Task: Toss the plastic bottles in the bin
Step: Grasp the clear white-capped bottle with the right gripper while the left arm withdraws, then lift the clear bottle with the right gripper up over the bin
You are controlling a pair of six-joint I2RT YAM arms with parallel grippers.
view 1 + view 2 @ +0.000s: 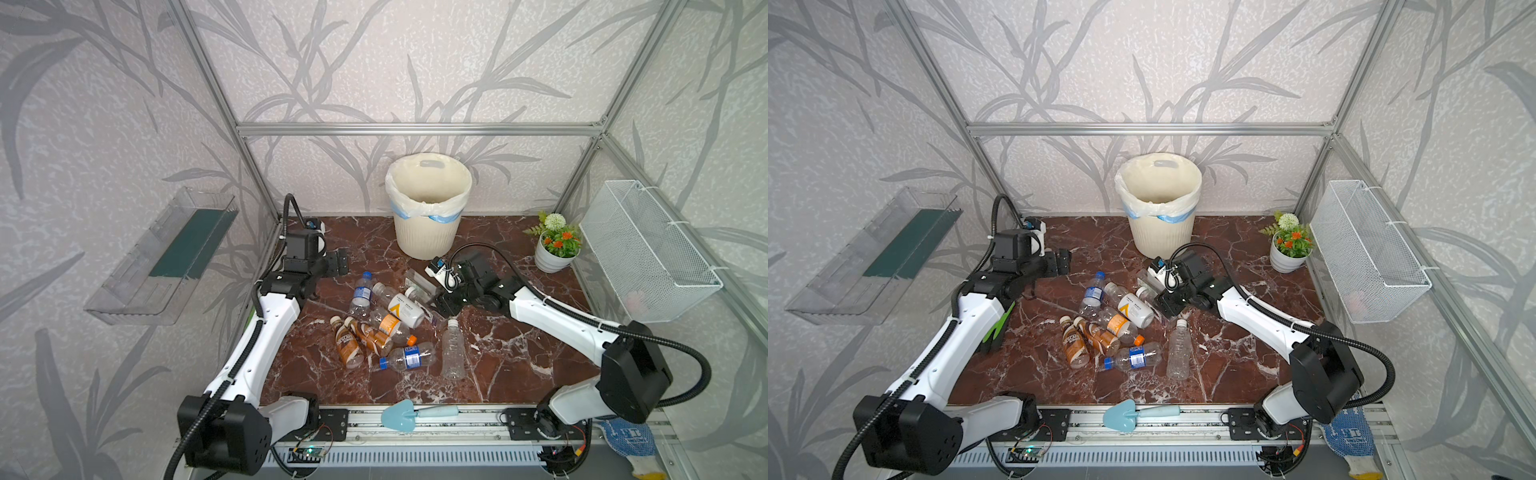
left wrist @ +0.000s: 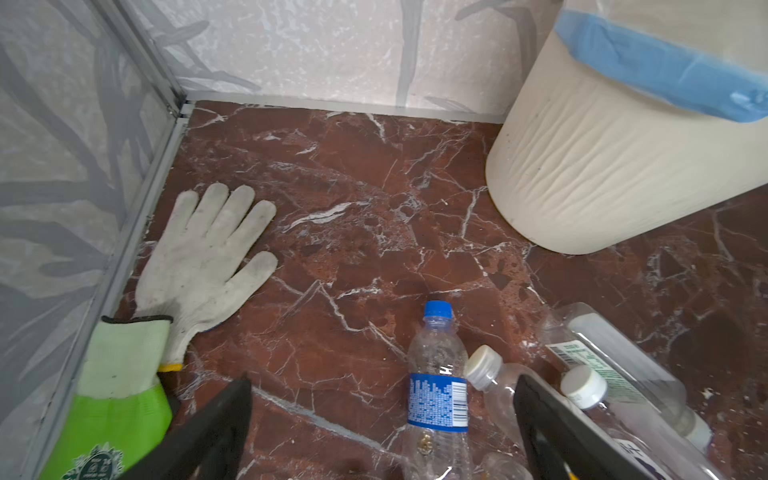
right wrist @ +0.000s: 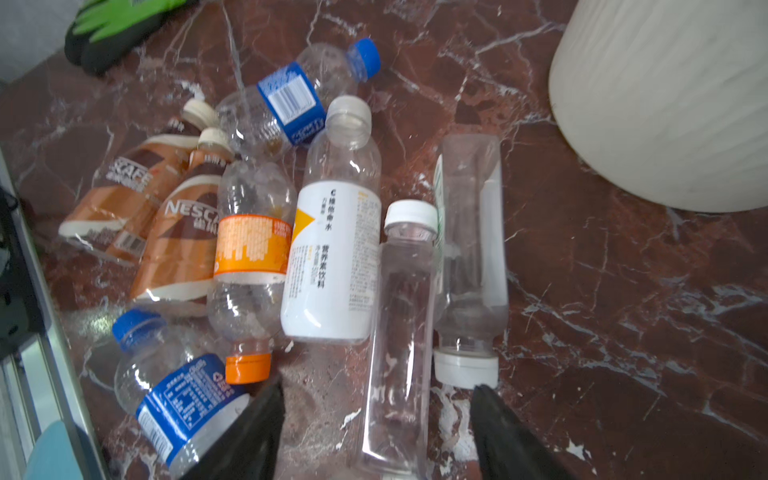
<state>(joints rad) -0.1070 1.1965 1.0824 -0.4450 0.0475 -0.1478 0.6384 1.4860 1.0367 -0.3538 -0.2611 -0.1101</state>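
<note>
Several plastic bottles lie in a pile mid-floor in both top views: a blue-labelled one (image 1: 361,293), a white-labelled one (image 1: 401,307), an orange-labelled one (image 1: 390,326), two brown ones (image 1: 347,345) and a bare clear one (image 1: 452,351). The cream bin (image 1: 428,208) stands behind them by the back wall. My right gripper (image 3: 376,419) is low at the pile's right edge. Its jaws are still above a clear white-capped bottle (image 3: 399,316). My left gripper (image 2: 382,415) hovers open left of the pile, above a blue-capped bottle (image 2: 436,374).
A white glove (image 2: 208,257) and a green glove (image 2: 116,407) lie by the left wall. A flower pot (image 1: 555,249) and a wire basket (image 1: 648,249) are on the right, a clear shelf (image 1: 166,257) on the left wall. A blue trowel (image 1: 411,415) rests on the front rail.
</note>
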